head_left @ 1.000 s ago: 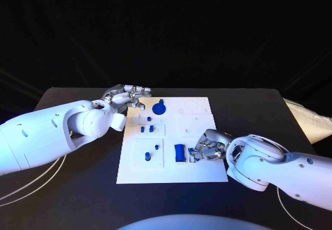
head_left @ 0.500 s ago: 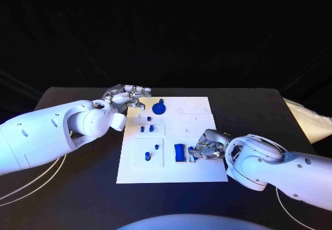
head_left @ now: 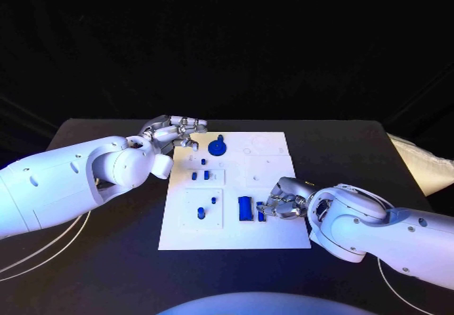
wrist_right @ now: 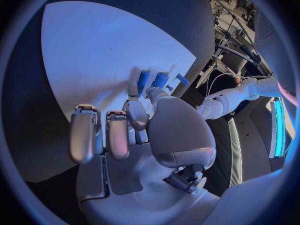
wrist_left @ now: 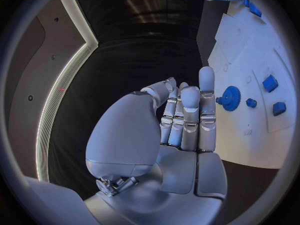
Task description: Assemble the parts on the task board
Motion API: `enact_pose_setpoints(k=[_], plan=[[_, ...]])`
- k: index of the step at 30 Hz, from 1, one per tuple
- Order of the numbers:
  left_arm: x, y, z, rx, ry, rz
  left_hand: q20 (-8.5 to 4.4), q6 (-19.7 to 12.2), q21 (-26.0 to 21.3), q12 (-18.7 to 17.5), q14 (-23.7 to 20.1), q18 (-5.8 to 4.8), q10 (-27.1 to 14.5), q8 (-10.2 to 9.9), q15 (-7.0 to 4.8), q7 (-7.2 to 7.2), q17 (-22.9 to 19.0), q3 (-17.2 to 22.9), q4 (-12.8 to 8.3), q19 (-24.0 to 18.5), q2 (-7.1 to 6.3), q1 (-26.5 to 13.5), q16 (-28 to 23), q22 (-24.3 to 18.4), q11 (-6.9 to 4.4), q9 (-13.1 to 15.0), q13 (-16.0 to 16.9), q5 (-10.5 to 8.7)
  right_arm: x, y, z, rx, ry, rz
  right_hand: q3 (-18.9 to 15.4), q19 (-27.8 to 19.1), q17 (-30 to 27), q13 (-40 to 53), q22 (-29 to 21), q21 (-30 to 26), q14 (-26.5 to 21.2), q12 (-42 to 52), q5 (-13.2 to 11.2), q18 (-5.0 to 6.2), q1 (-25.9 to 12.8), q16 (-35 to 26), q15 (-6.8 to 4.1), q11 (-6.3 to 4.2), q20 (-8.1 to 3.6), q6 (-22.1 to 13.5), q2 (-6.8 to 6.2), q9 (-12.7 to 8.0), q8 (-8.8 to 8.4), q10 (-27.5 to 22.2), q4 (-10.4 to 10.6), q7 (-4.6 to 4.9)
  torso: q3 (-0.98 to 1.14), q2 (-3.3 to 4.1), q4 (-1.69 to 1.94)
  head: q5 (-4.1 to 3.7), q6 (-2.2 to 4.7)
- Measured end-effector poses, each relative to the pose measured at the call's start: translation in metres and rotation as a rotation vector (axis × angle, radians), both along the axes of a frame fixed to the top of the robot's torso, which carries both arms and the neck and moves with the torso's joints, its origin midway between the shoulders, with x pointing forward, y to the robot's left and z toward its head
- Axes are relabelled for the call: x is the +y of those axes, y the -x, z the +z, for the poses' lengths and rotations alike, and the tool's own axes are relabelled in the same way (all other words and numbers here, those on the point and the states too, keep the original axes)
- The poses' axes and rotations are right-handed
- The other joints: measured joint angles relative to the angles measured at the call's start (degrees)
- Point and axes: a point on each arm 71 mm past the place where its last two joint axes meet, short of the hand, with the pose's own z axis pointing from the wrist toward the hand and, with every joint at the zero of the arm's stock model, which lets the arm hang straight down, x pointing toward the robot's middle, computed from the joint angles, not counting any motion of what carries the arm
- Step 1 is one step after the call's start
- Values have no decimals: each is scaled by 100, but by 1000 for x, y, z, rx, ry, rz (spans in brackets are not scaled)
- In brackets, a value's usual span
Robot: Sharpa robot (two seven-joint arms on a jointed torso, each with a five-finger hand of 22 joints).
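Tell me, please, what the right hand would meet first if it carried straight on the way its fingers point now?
Probably the upright blue block on the task board: the right hand has its fingertips almost against it, though depth is hard to judge.

The flat white task board [head_left: 274, 233] is looking matt and smooth, its small blue plastic parts [head_left: 246, 209] catching a soft sheen. The silver metallic right hand [head_left: 281, 200] is gleaming beside glossy white arm shells [head_left: 66, 184], over the dull black table [head_left: 113, 275].

Blue parts [head_left: 246, 209], white task board [head_left: 274, 230]
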Motion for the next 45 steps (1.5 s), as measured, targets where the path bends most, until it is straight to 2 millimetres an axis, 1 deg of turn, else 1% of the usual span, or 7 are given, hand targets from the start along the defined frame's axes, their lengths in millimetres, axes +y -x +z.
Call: enact_pose_setpoints(k=[17, 25, 30, 33, 36, 41, 45], plan=[[0, 0, 0, 5, -2, -4, 0, 0, 0, 0, 0, 0, 0, 0, 0, 0, 1, 0, 0, 0, 0, 0, 0, 1, 0, 0, 0, 0, -4, 3, 1, -8, 7, 11, -83, 42, 0, -54, -2, 31, 21, -92, -145, -1, 0, 16, -21, -19, 0, 16, 0, 13, 21, 20, -51, -16, 1, -1, 1, 5, -18], [1, 0, 0, 5, -2, -4, 0, -21, -15, 0, -21, 0, -41, -1, 20, 20, -16, -16, -16, 0, 0, 0, 0, -1, -1, 0, -7, 0, -23, -1, 6, -47, -33, -9, -272, -150, -17, -883, -451, -204, 19, -1362, -615, -1, 240, -350, 42, 126, 63, -428, -237, -15, -178, -560, -238, 156, -2, -10, -1, -8, 11], [1, 0, 0, -3, 1, 0, 0, -21, -46, 33, -83, -1, -41, -1, 25, 20, -91, -58, 26, 0, 33, -34, -65, -20, -1, 0, -7, 0, -40, -19, 20, -78, -154, -32, -315, -456, -540, -1589, -1159, -621, 12, -2369, -863, 46, 689, -788, 117, 247, 148, -725, -176, -56, -346, -998, -465, 303, -10, -30, -8, -39, 53], [0, -1, -2, -7, 7, 6, 16, -28, -178, 69, -419, 0, -87, 36, 61, 16, -630, -131, 67, -123, 55, -101, -454, -80, 3, 0, -14, 0, -52, -36, 29, -83, -276, -57, -210, -854, -1317, -2180, -2125, -1231, -46, -3157, -1071, 239, 1067, -1451, 216, 307, 194, -892, -57, -80, -432, -1363, -693, 378, -21, -67, -14, -71, 86], [-1, -1, -7, -6, 16, 16, 47, -106, -521, 107, -896, 0, -127, 36, 62, 30, -985, -188, 77, -487, 37, -115, -1011, -278, 43, -11, -33, 0, -61, -55, 36, -86, -414, -88, -17, -1605, -3100, -2742, -3771, -2447, -690, -3827, -1376, 507, 1375, -3138, 302, 422, 269, -1039, 41, -124, -549, -1743, -880, 501, -38, -132, -18, -102, 119], [1, -5, -17, 0, 34, 57, 226, -239, -1475, 33, -1572, -1, -186, 36, 275, 33, -1786, -146, 158, -1364, 74, -152, -2649, -927, 103, -22, -100, 0, -70, -85, 41, -91, -634, -147, 435, -2182, -4450, -4023, -4823, -3904, -1447, -5019, -1690, 533, 1579, -5179, 567, 663, 521, -1188, 20, -238, -697, -2129, -1012, 658, -73, -258, -34, -131, 189], [4, -9, -23, -3, 54, 99, 432, -297, -2136, -240, -1597, -1, -201, -64, 452, 50, -2288, -115, 217, -1743, 59, -167, -3722, -1519, 127, -21, -102, 0, -77, -106, 42, -105, -779, -196, 820, -2405, -5060, -4842, -5335, -4727, -1751, -5492, -1815, 534, 1631, -6224, 737, 780, 673, -1130, -32, -377, -723, -1978, -1175, 718, -85, -351, -37, -157, 279]])
